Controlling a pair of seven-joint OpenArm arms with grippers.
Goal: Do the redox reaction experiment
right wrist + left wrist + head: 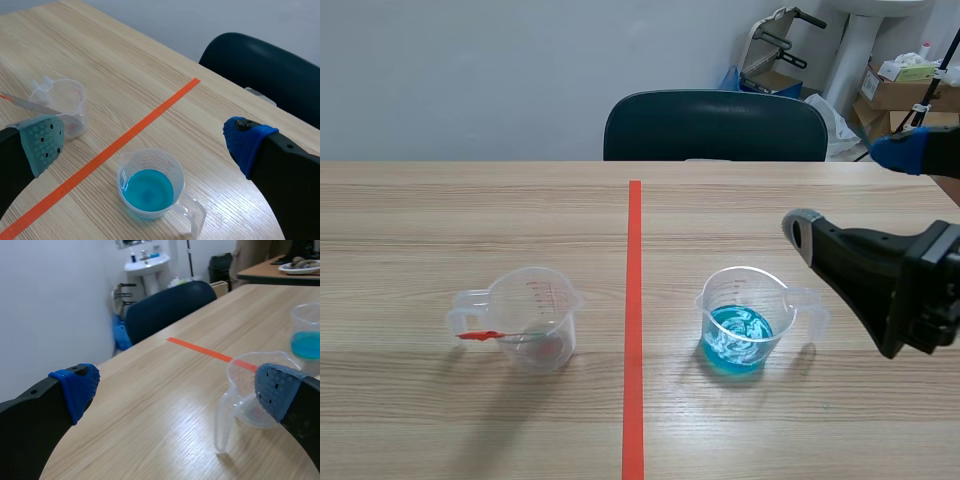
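A clear measuring cup (527, 318) stands left of the orange-red tape line, with a reddish trace at its bottom. A thin rod with a red end (480, 335) leans in it, over the handle. Right of the line stands a second clear cup with blue liquid (738, 325). My right gripper (850, 195) hangs open above and to the right of the blue cup (149, 190), which lies below and between its fingers; the rod cup (62, 102) is beyond its grey pad. My left gripper (175, 390) is open, with the rod cup (250, 400) just ahead of one finger and the blue cup (306, 337) farther off.
A dark blue chair (715, 125) stands at the table's far edge. Cardboard boxes (900, 90) and a folded trolley (775, 45) sit on the floor behind it at the right. A white washbasin (146, 262) is on the wall.
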